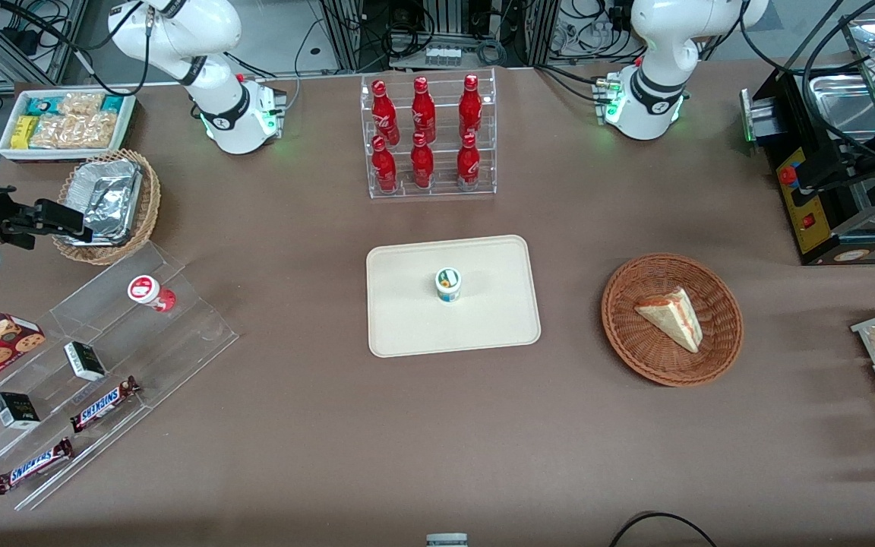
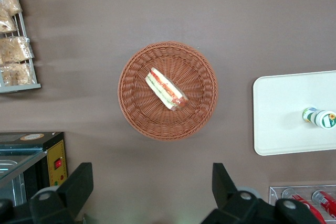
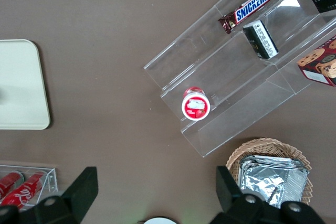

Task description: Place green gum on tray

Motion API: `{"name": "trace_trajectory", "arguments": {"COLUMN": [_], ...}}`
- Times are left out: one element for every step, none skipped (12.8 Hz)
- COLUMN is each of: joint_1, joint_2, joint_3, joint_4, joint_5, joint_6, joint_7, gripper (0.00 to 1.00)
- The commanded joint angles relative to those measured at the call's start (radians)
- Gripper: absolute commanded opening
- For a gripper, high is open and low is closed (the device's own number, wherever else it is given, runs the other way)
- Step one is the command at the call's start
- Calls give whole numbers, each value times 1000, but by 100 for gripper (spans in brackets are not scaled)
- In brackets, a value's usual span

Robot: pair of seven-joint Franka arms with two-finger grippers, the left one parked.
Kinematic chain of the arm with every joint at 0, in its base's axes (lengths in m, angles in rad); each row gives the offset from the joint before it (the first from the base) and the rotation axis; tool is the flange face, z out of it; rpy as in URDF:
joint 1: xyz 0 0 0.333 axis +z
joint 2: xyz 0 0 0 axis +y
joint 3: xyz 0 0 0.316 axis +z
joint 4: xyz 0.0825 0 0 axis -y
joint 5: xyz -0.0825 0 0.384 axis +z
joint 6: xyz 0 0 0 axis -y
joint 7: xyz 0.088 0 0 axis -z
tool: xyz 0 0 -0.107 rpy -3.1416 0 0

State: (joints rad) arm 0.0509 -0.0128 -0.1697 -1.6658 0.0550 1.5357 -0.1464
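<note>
Small white canister with green-and-white lid, green gum [image 1: 448, 285], stands upright near middle of flat cream-beige tray [image 1: 407, 327], free of any grip
Black two-finger hand [image 1: 65, 219] empty, fingers spread wide, above foil-lined wicker basket [image 1: 107, 207] at working arm's end of table [image 1: 301, 425]
Placement judged done; good finish: keep hand high, clear of red-lidded canister [image 3: 195, 104] on clear acrylic stepped shelf [image 1: 141, 334]

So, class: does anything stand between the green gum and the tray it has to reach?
Nothing does. The gum already stands upright on the tray, near its middle. The gripper is open and empty, off toward the working arm's end, above the table beside the clear shelf.
</note>
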Motion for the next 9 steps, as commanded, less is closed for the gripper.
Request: {"name": "trace_trajectory", "arguments": {"joint_1": [-8,-9,-11,-11,-26,-34,-39,-40,-45], "joint_2": [14,16,16,16,16,13,10,4,2], "joint_3": [-7,-7,-7,-7,4,16,27,36,51], "joint_4": [28,28,28,28,28,28,28,28,28], "joint_5": [-9,-7,-7,-10,-14,-20,-21,-21,-26], "joint_6": [-17,-16,-17,-17,-23,-25,-28,-43,-63], "joint_7": [-13,-13,-10,-7,-7,-7,-7,-4,20], "gripper": [100,100,100,100,100,100,100,100,100]}}
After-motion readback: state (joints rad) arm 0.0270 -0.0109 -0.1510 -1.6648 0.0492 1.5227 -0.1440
